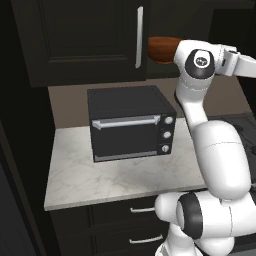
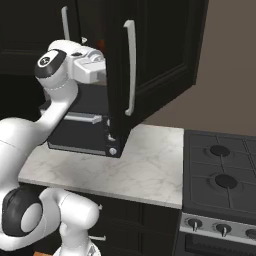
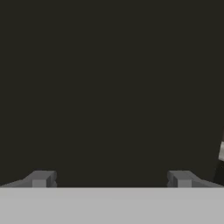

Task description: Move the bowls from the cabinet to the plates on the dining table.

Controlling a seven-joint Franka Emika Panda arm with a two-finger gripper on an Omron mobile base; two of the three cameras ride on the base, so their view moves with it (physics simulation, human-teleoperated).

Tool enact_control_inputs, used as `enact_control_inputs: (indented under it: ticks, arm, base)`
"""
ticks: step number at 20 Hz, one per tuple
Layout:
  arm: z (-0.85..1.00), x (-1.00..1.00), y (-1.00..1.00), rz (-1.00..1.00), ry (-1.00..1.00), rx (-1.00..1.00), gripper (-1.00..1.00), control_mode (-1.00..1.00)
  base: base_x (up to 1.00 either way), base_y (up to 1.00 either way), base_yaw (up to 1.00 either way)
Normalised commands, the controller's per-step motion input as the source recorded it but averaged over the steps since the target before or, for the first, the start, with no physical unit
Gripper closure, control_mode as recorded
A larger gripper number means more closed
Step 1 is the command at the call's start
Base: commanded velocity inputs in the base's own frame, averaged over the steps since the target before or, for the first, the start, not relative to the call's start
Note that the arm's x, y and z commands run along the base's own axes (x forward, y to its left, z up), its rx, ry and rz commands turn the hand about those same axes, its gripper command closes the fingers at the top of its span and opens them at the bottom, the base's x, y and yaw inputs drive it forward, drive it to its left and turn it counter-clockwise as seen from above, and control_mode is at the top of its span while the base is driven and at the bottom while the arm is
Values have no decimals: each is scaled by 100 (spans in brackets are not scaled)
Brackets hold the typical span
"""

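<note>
A glossy reddish-brown bowl sits inside the dark wall cabinet, beside its closed left door and partly hidden behind my wrist. The cabinet's right door stands swung open. My hand reaches up at shelf height and passes behind that open door. In the hand view my gripper is open, its two fingertips far apart with nothing between them, facing a plain dark surface. The plates and the dining table are out of view.
A black toaster oven stands on the small marble counter below the cabinet. Dark drawers sit under it. A black stove adjoins the counter on the right. The open door's long silver handle hangs near my forearm.
</note>
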Motion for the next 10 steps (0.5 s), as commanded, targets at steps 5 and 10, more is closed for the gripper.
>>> enact_control_inputs:
  ticks: [5,10]
  arm:
    - [-1,-18,-57,-8,0,4,-100,-100]
    - [-5,-4,-52,-4,0,1,-100,-100]
  base:
    - [0,0,0]
    - [0,0,0]
